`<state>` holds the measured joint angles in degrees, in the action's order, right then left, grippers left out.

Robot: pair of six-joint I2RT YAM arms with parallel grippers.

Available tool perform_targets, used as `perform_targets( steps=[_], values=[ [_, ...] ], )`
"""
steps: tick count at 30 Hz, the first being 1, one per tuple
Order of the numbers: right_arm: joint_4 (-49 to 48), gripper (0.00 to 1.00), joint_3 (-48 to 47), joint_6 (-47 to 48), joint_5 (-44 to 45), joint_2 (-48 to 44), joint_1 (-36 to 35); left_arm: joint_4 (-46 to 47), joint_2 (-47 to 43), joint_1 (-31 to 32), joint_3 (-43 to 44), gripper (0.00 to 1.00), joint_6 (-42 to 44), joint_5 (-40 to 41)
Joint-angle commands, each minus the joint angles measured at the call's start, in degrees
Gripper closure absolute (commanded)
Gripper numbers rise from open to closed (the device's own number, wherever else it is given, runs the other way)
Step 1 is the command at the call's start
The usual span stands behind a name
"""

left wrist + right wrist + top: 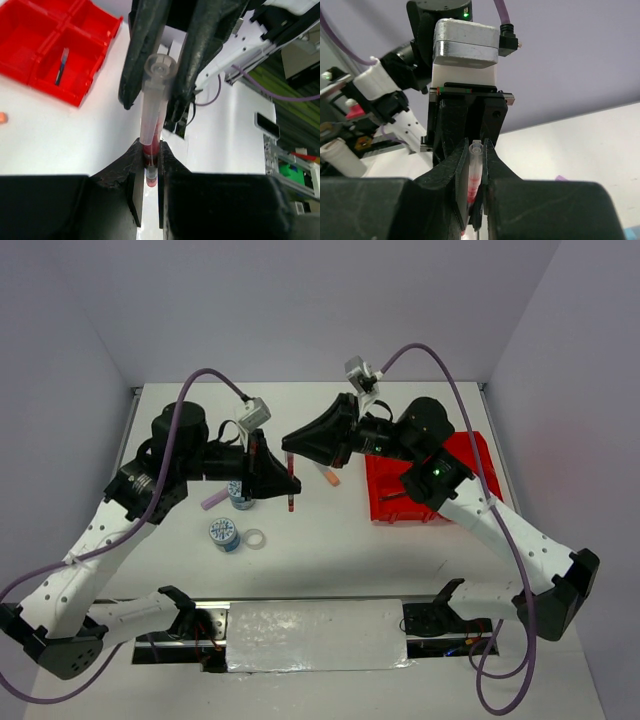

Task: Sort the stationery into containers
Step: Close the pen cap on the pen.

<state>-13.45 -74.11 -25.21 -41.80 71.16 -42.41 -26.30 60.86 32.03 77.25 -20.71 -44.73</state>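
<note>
In left claw point(149, 167), red pen point(152, 112) near-upright

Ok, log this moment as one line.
left gripper: shut on red pen | right gripper: shut on red pen | red tray: blue pen inside

Red bin point(388, 502) half hidden behind the right arm point(436, 476)

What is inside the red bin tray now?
A thin blue pen lies in one compartment of the red bin tray. The right arm covers much of it from above, hiding other contents.
</note>
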Motion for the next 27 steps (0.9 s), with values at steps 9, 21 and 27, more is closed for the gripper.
perform_targets(
  steps=[9,21,27],
  values=[
    [8.01,1.00,21.36,1.75,-7.51,-2.86,-4.43,18.12,-0.48,-3.73,8.71,1.00,0.15,0.44],
    [-8.16,0.93,14.71,-18.01,-9.36,1.00,-3.12,22.09,-1.88,-2.50,0.19,1.00,-4.78,-11.78],
    [-9.38,0.36,9.68,-20.31,-11.20,2.76,-3.03,20.77,-6.28,-2.24,-3.69,1.00,-4.16,-8.09]
  ],
)
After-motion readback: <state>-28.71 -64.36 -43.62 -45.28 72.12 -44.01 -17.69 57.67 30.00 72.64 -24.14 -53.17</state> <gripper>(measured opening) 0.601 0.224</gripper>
